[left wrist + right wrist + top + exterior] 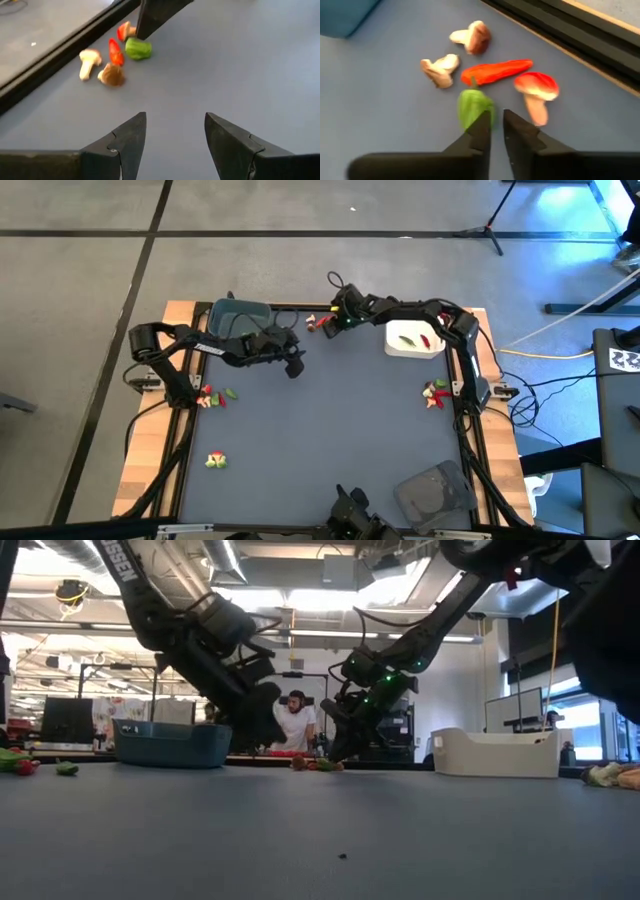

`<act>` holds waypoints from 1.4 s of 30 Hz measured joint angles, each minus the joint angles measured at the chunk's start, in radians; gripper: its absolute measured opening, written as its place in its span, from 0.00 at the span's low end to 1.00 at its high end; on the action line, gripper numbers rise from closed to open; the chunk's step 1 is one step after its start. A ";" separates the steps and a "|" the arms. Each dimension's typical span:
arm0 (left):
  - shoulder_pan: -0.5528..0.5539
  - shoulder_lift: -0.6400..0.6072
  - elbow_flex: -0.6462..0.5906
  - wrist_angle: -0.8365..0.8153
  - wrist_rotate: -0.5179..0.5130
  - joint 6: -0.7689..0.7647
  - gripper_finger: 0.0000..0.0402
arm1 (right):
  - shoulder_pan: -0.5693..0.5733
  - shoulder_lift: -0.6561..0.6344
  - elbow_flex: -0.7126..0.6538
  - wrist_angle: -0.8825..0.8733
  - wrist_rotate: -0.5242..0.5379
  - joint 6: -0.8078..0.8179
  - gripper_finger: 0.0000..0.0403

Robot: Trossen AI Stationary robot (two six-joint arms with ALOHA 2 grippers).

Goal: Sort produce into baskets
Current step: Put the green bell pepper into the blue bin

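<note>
Right gripper [497,131] at the produce cluster, top centre of the high view.
Its fingers stand narrow, gripping nothing, tips touching the green pepper [474,106] beside the red chilli [496,71] and mushrooms. Left gripper [175,131] moves part open nearby.

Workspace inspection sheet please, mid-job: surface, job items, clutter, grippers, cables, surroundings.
Surface: dark mat on a wooden table.
Job's things: blue-grey tub and white tub along the far edge, the white one holding red and green pieces; dark tray at the near edge. Far-edge pile: green piece, red chilli, red-capped mushroom, two tan mushrooms. Other produce clusters left, right and near-left.
Clutter: nothing seen.
Grippers: left gripper part open, above bare mat; right gripper nearly closed beside the green piece, grip unclear.
Cables: yellow cable off the table's right.
Surroundings: person beyond the table.
</note>
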 joint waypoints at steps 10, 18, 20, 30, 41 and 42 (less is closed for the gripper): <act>0.017 -0.001 0.184 -0.263 0.168 0.022 0.49 | -0.003 -0.038 -0.001 -0.023 -0.014 -0.147 0.04; 0.096 0.004 0.320 -0.340 0.226 0.111 0.45 | -0.003 -0.175 -0.001 -0.157 0.046 -0.320 0.02; 0.127 0.025 0.357 -0.345 0.240 0.146 0.44 | -0.003 -0.215 0.000 -0.219 0.088 -0.355 0.02; 0.204 0.257 0.576 -0.432 0.308 0.278 0.47 | 0.005 -0.261 -0.001 -0.390 0.185 -0.385 0.17; 0.238 0.437 0.707 -0.521 0.377 0.530 0.55 | 0.005 -0.261 -0.033 -0.424 0.105 -0.463 0.36; 0.241 0.447 0.707 -0.519 0.377 0.552 0.54 | 0.005 -0.261 -0.036 -0.435 0.104 -0.455 0.36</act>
